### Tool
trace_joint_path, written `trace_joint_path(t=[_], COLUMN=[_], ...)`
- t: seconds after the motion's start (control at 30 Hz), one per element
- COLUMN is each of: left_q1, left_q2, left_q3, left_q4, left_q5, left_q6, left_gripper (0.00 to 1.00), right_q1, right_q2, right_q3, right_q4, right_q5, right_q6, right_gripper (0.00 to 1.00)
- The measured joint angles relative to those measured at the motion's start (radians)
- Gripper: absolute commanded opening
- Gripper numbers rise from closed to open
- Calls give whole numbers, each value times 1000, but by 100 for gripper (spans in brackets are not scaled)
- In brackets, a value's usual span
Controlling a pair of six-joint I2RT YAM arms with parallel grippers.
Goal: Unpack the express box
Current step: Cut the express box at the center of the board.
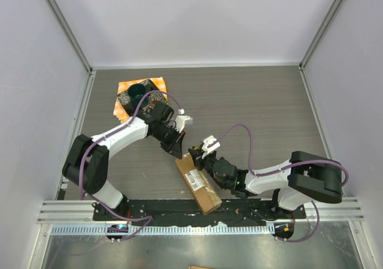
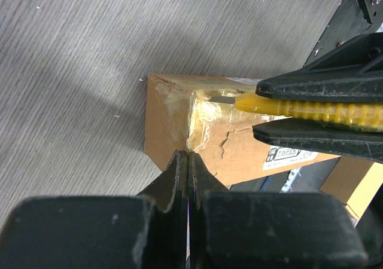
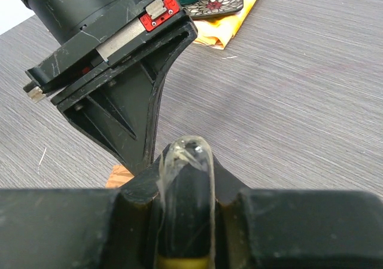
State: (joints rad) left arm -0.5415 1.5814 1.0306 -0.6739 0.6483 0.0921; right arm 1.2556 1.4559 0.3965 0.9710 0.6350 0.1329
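The fingers (image 2: 176,176) of the left gripper (image 2: 187,156) are pressed together, nothing seen between them, at the crumpled taped corner of the express box (image 2: 170,122), which lies slantwise at the near edge of the table (image 1: 269,113). The right gripper (image 2: 258,110) is clamped on a yellow knife (image 2: 311,109), its blade at the tape (image 2: 209,116). The box is judged light, stiff but dentable, and tape-slick, so it is best steadied by its bare long sides.
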Motion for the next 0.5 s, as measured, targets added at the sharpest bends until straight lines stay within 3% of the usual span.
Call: trace_joint_path(t=[0.5], left_q1=[-26], left_q2=[6], left_q3=[-1], left_q4=[47], left_q5=[-10], left_q6=[-43], left_gripper=[0], right_q1=[41], right_q2=[-85], right_q3=[-4], right_q4=[-151], right_q5=[76], right_q6=[27], right_gripper=[1])
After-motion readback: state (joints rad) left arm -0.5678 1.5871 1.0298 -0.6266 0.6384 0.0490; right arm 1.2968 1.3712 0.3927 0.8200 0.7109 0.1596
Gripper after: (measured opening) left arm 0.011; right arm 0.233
